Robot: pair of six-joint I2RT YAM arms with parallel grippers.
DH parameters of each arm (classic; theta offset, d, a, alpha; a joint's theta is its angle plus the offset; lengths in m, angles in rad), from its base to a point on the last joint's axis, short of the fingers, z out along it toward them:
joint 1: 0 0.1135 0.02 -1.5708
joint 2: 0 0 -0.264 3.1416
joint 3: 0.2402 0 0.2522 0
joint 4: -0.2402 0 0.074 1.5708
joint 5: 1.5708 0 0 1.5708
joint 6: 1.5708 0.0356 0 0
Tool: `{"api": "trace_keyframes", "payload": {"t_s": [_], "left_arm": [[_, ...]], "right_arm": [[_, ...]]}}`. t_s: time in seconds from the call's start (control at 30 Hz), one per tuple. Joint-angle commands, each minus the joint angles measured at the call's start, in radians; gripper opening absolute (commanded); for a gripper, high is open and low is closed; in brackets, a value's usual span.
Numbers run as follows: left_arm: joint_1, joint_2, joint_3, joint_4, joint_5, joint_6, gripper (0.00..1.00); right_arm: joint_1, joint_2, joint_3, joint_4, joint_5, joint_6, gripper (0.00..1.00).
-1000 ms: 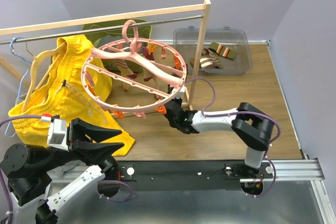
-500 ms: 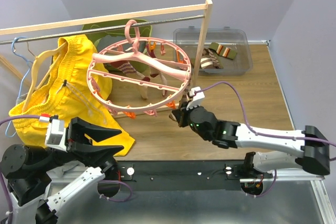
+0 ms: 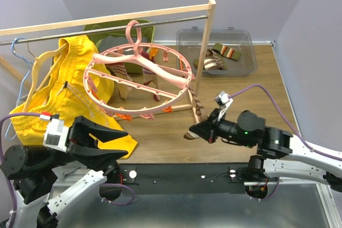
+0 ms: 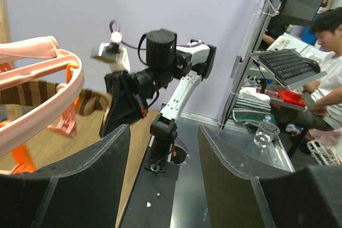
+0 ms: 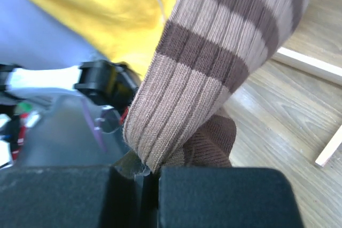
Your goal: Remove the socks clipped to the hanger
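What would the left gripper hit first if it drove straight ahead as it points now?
Probably the right arm, straight ahead between the open fingers of the left gripper; the hanger passes off to one side. Depth is unclear.

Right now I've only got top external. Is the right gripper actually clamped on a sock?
Observer: Yes. The right wrist view shows the right gripper shut on the brown striped sock, with fabric pinched between the jaws.
Operator: Free of the hanger?
Observer: Can't tell. In that view the sock runs up and out of frame.
Operator: Left gripper?
Observer: The left wrist view shows the left gripper open, holding nothing.
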Motion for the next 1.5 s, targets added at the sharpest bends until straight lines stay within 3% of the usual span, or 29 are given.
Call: {"api": "trace_keyframes", "payload": {"t_s": [0.0, 0.27, 0.57, 0.77, 1.03, 1.2, 1.47], "left_arm": [[-0.001, 0.028, -0.028, 0.104, 0.085, -0.062, 0.63], [-0.001, 0.068, -0.025, 0.159, 0.184, -0.128, 0.63], [-0.001, 0.088, -0.065, 0.312, 0.276, -0.234, 0.63], [-0.001, 0.121, -0.093, 0.398, 0.307, -0.300, 0.63], [-0.001, 0.132, -0.179, 0.397, 0.319, -0.340, 0.63], [-0.001, 0.101, -0.196, 0.309, 0.241, -0.317, 0.65], [-0.001, 0.092, -0.211, 0.199, 0.207, -0.272, 0.66]], "right_arm": [[0.006, -0.077, 0.111, -0.213, -0.109, -0.008, 0.01], [0.006, -0.015, 0.271, -0.250, -0.384, 0.005, 0.01], [0.006, 0.009, 0.415, -0.152, -0.654, 0.023, 0.01], [0.006, 0.040, 0.335, -0.060, -0.680, 0.038, 0.01], [0.006, 0.221, 0.246, 0.291, -0.648, 0.132, 0.01], [0.011, 0.343, 0.297, 0.420, -0.687, 0.159, 0.01], [0.022, 0.374, 0.315, 0.559, -0.671, 0.248, 0.01]]}}
